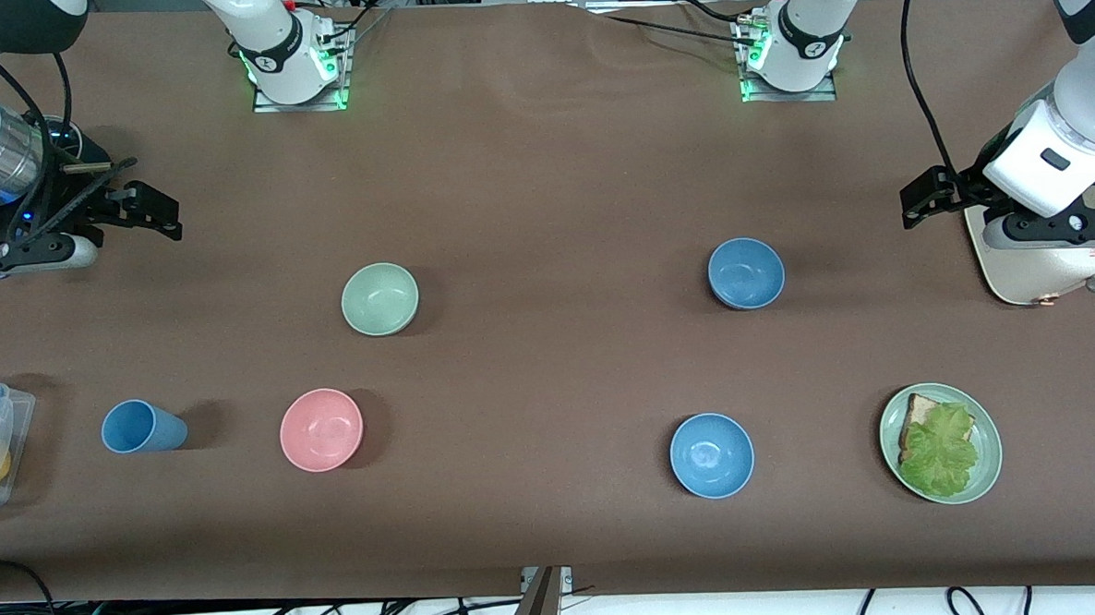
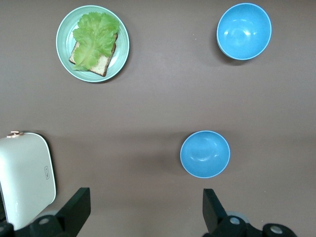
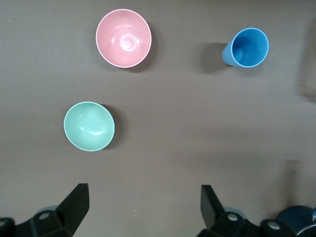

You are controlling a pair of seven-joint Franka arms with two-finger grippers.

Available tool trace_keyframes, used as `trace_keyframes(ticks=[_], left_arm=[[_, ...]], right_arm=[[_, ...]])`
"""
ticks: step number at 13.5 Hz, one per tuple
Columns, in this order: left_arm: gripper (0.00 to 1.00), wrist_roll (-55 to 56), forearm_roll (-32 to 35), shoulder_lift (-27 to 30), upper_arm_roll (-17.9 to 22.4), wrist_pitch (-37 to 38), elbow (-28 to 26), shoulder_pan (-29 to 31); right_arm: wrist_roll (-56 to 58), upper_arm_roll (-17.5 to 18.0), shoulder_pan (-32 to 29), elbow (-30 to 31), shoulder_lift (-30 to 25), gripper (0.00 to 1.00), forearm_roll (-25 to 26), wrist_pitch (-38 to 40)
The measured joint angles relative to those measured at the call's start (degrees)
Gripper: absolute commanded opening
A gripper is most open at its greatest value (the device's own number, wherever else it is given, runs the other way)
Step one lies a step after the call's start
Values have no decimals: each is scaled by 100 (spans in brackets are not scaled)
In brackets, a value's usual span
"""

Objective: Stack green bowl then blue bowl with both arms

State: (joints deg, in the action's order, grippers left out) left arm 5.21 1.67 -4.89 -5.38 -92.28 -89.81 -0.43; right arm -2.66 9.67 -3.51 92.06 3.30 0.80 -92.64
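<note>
Both grippers wide open, empty. Right gripper (image 1: 150, 209) high over table edge, green bowl (image 1: 380, 299) well apart from it. Left gripper (image 1: 922, 203) likewise apart from dull blue bowl (image 1: 746, 273). Bowls look light, stiff, smooth; pinch rim wall.
</note>
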Motion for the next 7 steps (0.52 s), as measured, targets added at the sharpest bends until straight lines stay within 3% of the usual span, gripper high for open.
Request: trace_keyframes(ticks=[7], left_arm=[[100, 0, 0, -2, 1, 0, 4, 0]], right_arm=[[44, 30, 23, -2, 349, 100, -1, -9]])
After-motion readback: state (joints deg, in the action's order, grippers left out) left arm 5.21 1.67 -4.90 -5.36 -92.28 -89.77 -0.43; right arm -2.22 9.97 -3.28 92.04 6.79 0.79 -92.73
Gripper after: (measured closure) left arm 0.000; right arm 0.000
